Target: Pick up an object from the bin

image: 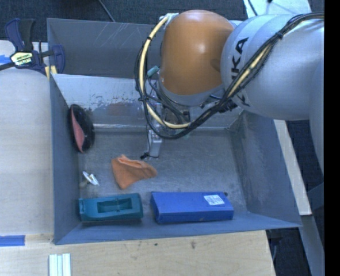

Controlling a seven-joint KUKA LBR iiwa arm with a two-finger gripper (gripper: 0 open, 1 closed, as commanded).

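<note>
My gripper (153,146) hangs low in the middle of the bin, below the orange wrist cover; one slim metal finger shows, its tip just above the upper edge of a crumpled orange cloth (132,171). Nothing shows between the fingers. A small clear and white bit (90,179) lies left of the cloth. Along the near wall lie a teal flat case (111,207) and a blue rectangular box with a white label (191,206).
A black and red oval thing (80,127) leans against the left wall. The arm and its cables cover the back right of the bin. Bare floor shows to the right of the cloth.
</note>
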